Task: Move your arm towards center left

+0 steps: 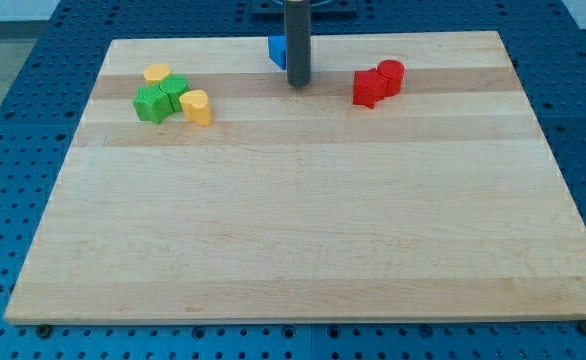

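Note:
My tip [299,83] rests on the wooden board [303,220] near the view's top centre. A blue block [276,51] sits just behind and left of the rod, partly hidden by it. At the view's upper left lies a cluster: a yellow block [156,74], two green blocks [152,103] [175,90] and a second yellow block [197,107]. This cluster lies well to the left of my tip. Two red blocks stand to the right of my tip: a star-like one [368,88] and a cylinder [391,75].
The board lies on a blue perforated table [33,120]. The arm's base [303,5] shows at the view's top edge.

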`<control>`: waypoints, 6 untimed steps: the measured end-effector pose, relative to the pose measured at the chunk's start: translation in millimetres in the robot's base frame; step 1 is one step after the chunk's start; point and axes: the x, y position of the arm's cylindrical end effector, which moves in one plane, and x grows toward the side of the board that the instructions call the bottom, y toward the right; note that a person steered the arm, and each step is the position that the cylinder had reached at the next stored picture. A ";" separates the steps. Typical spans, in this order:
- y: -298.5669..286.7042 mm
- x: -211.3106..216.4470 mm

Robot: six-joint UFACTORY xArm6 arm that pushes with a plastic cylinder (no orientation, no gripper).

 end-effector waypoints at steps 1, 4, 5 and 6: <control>-6.2 -0.2; -30.1 96.1; -88.9 123.6; -173.2 143.9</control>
